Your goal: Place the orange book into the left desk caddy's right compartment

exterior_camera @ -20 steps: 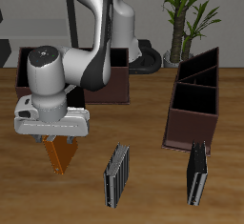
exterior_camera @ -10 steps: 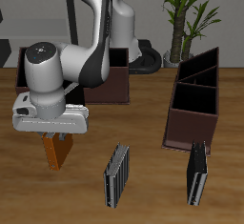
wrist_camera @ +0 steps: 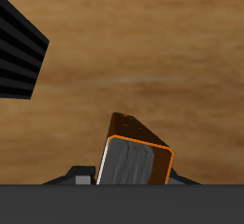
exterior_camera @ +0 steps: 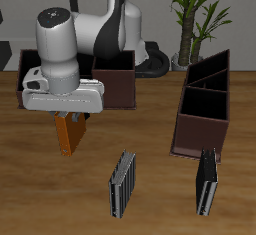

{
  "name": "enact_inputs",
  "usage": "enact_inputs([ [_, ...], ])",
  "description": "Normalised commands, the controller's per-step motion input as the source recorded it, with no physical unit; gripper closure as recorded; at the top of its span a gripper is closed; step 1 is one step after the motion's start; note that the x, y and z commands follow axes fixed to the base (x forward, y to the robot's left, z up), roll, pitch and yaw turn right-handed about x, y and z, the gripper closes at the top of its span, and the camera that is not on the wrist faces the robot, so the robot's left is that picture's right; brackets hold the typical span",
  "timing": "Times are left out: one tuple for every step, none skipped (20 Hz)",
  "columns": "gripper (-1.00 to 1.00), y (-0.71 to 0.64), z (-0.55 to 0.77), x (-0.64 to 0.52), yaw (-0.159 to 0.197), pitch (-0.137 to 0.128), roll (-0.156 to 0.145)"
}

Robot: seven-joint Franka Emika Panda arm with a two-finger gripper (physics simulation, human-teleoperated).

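Wood-grain tabletop (exterior_camera: 150,194) runs warm brown under everything, with a potted plant (exterior_camera: 200,9) standing at the far edge. We have the orange book (exterior_camera: 70,134) clamped in the pincer (exterior_camera: 70,119), which is closed on the book's upper part; the book hangs off the wood, tilted a little, over the near part of the tabletop. In the wrist view the orange book (wrist_camera: 133,156) shows a bright orange cover wrapping a flat dark grey page edge, a slim rectangular slab with sharp corners and a smooth, matte look.

As we judge it, the pick-up is done and the carry is what remains: the book hangs just in front of the left desk caddy (exterior_camera: 205,109), which sits behind the arm. That caddy is a long dark-brown open-topped box, thin-walled, with dividers cutting it into three sections side by side from left to right, its long side facing us. All of its sections appear to hold nothing, so the placing itself is not yet begun.

Nearer us and to the right of the orange book a grey striped book (exterior_camera: 122,184) stands on the wood, ribbed in light and dark bands. A black book (exterior_camera: 207,182) stands just in front of the right caddy's near end wall. That second brown box (exterior_camera: 112,84) sits at the right, in plain view.
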Motion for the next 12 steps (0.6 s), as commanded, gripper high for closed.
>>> enact_inputs([
  [1.0,0.37,0.67,-0.32,-0.026,-0.095,-0.025],
  [1.0,0.44,0.61,-0.29,-0.023,-0.016,0.012],
  [1.0,0.46,0.59,-0.27,-0.004,-0.014,0.014],
  [1.0,0.35,0.6,-0.27,0.023,-0.112,-0.057],
  [1.0,0.16,0.26,-0.12,-0.037,-0.005,-0.016],
  [1.0,0.48,0.54,-0.27,-0.026,-0.013,0.037],
  [1.0,0.58,0.71,-0.36,0.034,-0.096,-0.008],
  [1.0,0.47,0.48,-0.25,-0.072,0.03,-0.013],
  [1.0,0.59,0.57,-0.3,0.007,-0.076,0.072],
  [1.0,0.5,0.52,-0.26,0.04,-0.069,-0.024],
  [1.0,0.51,0.47,-0.22,-0.034,-0.007,-0.004],
  [1.0,0.6,0.55,-0.23,0.021,-0.085,0.103],
])
